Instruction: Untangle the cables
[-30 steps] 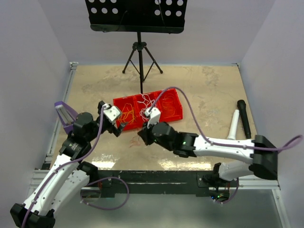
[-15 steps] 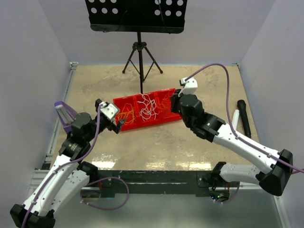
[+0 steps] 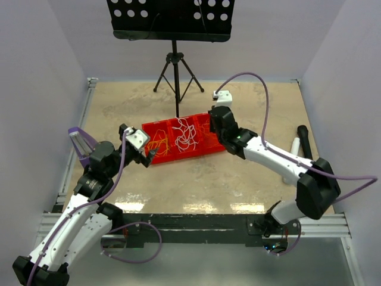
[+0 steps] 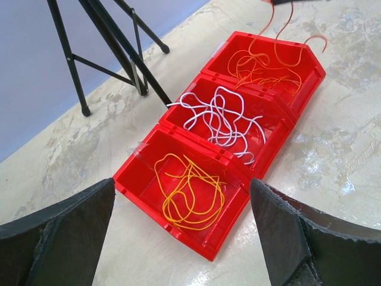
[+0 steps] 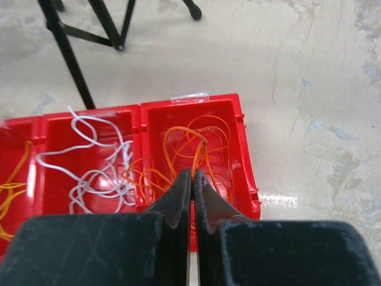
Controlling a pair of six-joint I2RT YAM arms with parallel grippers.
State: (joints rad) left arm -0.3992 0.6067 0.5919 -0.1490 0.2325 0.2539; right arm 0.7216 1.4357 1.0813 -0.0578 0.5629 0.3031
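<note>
The left gripper point(image 3: 140, 144) has its fingers spread as wide as they go, holding nothing and touching nothing. It hovers just beside the left end of a red three-compartment bin point(image 5: 245, 156). The left arm rises from its base at the near left corner, bends at the elbow and leans in toward the bin, so its wrist camera looks along the row of compartments. The bin lies slightly askew near the middle of a mottled beige table point(image 3: 250, 179), just in front of the tripod feet of a black music stand point(image 3: 174, 59). In the left compartment lie the yellow cables point(image 4: 187, 193), a few loose overlapping loops resting flat. In the middle compartment are the white cables point(image 4: 220, 119), a looser squiggle, with one strand draped over the divider. In the right compartment sit the orange cables point(image 4: 268, 65), a small tangle. The right gripper point(image 5: 191, 176) has its fingers pressed together and pinches orange strands, which arch up out of that tangle to the fingertips. The right arm stretches from the near right corner diagonally across the table, its wrist angled down over the right compartment.
</note>
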